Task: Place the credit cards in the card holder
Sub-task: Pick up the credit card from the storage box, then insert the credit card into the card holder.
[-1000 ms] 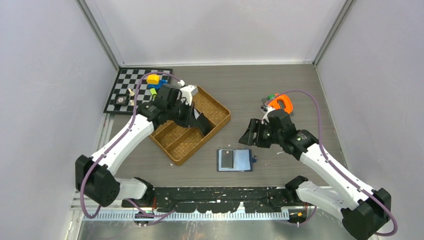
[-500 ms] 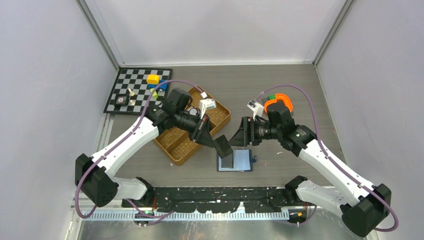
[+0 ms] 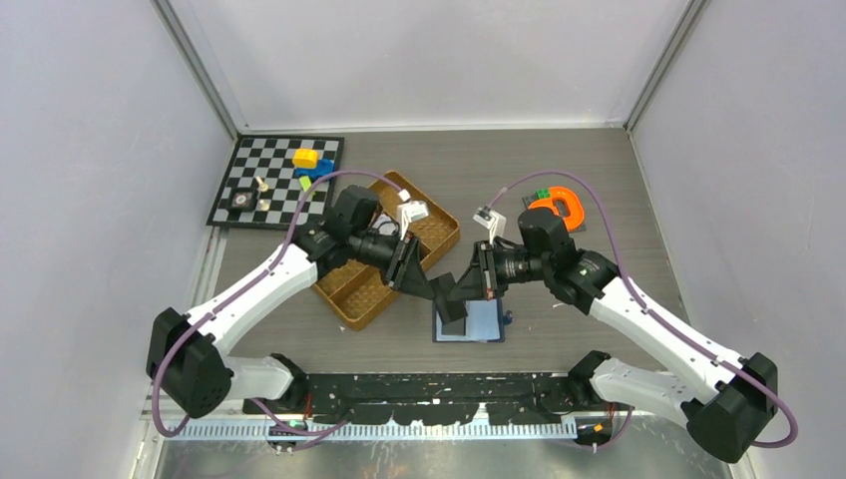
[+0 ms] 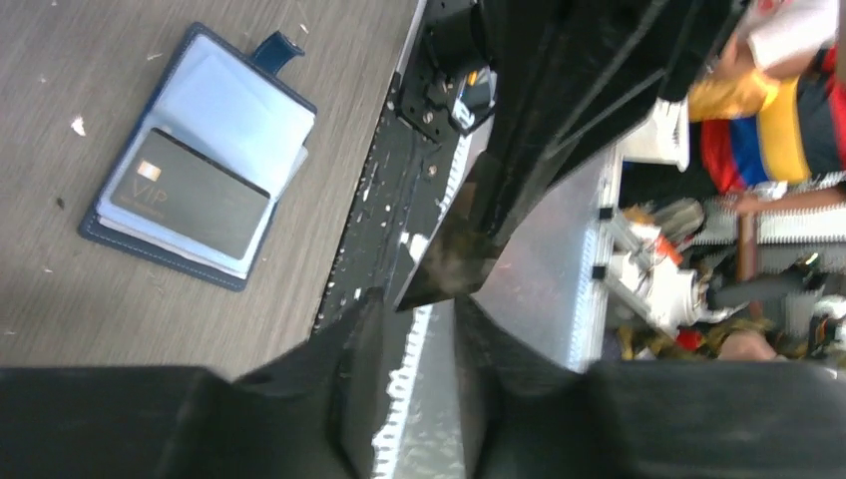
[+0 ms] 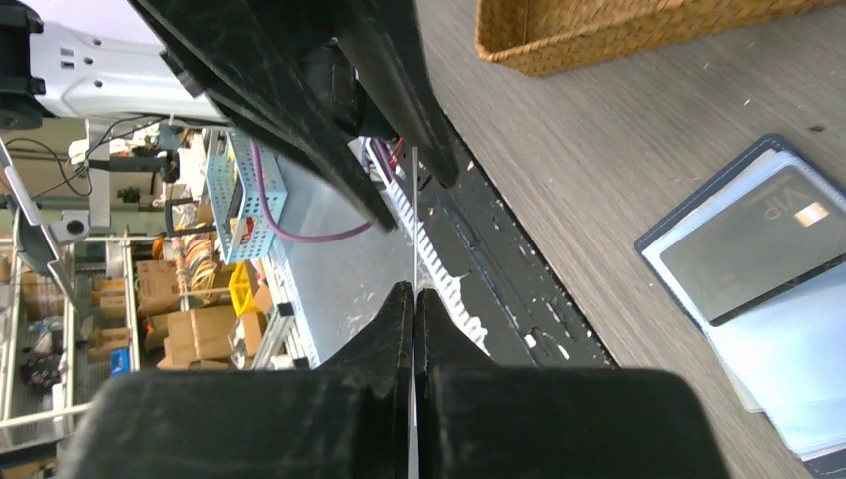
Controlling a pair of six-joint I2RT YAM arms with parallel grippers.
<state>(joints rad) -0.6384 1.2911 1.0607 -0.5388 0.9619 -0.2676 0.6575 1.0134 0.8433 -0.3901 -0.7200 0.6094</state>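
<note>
Credit card point(image 4: 449, 261) | mid-handover above card holder point(image 4: 239, 110) | right tool point(image 5: 413, 291) pinches it, left tool point(image 4: 414, 301) spread open | next: left tool closes on it again, right tool lets go

Grey wood-grain table point(image 3: 559, 150); card holder point(image 3: 486, 321); woven tray point(image 3: 354, 294); checkerboard point(image 3: 234, 165).

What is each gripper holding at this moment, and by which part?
The right gripper is shut on one end of a dark credit card. The left gripper stands open at the other end; its contact cannot be told.
</note>
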